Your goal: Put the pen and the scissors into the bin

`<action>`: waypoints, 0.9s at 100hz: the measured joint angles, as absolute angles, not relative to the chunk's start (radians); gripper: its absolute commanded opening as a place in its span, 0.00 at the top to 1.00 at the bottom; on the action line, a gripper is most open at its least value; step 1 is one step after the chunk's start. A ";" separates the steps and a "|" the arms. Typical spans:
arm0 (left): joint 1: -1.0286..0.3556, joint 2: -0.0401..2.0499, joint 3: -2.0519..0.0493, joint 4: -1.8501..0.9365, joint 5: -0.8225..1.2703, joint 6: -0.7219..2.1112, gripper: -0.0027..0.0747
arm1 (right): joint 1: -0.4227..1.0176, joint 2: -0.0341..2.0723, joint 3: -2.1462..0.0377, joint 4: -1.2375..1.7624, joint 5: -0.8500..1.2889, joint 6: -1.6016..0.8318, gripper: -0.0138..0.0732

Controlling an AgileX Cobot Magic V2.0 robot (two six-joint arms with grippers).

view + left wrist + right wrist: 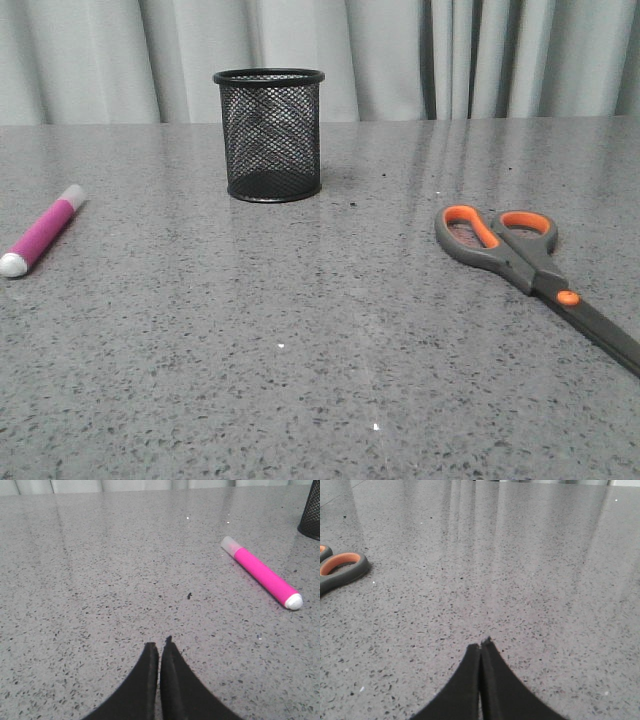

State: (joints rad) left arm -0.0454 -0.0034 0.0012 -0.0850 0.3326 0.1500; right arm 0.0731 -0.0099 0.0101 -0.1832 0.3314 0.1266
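We see a grey speckled table [330, 350] carrying the bin [270, 135] upright at about eleven o'clock, the pen [42, 237] lying flat at nine o'clock, and the scissors [530, 270] lying closed at three o'clock, all well apart.

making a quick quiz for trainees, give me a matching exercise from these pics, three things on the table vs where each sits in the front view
Things:
1. pen
2. scissors
3. bin

Places:
A. far centre, standing upright
B. right side, lying flat, blades pointing toward the near right
C. left edge, lying flat, white end nearest

Pairs: 1-C, 2-B, 3-A
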 measured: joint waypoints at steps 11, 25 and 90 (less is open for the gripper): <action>-0.045 -0.003 0.001 -0.085 0.333 0.150 0.99 | 0.073 -0.010 0.010 -0.183 0.331 0.127 0.92; -0.045 -0.003 0.001 -0.085 0.333 0.150 0.99 | 0.073 -0.010 0.010 -0.183 0.331 0.127 0.92; -0.045 -0.003 0.001 -0.085 0.333 0.150 0.99 | 0.073 -0.010 0.010 -0.183 0.280 0.127 0.92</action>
State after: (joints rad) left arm -0.0454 -0.0034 0.0012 -0.0850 0.3326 0.1500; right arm 0.0731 -0.0099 0.0101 -0.1832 0.2804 0.1266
